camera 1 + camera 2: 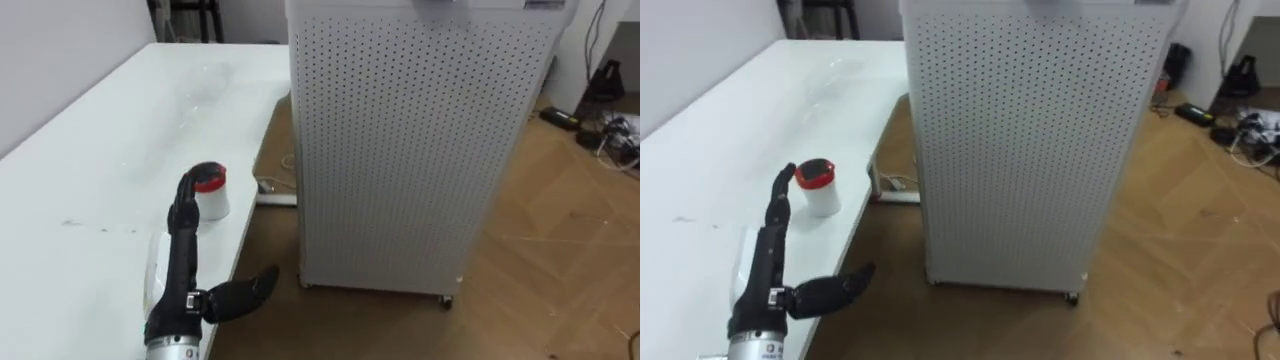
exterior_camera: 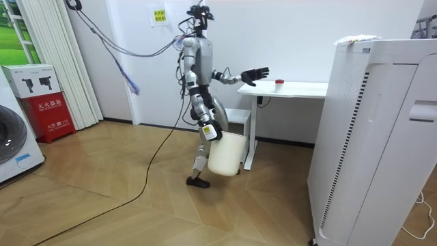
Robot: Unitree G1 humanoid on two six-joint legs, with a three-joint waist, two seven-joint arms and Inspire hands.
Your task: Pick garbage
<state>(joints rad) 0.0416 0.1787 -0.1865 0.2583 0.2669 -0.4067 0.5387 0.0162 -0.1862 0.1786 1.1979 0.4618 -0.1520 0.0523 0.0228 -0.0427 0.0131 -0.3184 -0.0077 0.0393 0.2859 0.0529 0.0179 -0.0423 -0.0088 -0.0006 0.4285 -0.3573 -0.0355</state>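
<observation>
Left hand (image 1: 183, 255), lower left of frame, lies open with thumb spread, fingertips beside the red-lidded jar (image 1: 211, 192) on the tabletop (image 1: 110, 150): judged positioned for grasping. Right hand (image 2: 209, 131): state cannot be told.

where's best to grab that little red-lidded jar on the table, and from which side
Probably the white body of the jar, below its red lid: it stands upright and round near the table edge. Come from the robot's side, where the open left hand points at it.

The table (image 1: 90, 190) surface lies open left of and behind the jar (image 1: 211, 195). 1 tall perforated cabinet (image 1: 400, 150) walls off the right, leaving a narrow strip of floor (image 1: 272, 160).
</observation>
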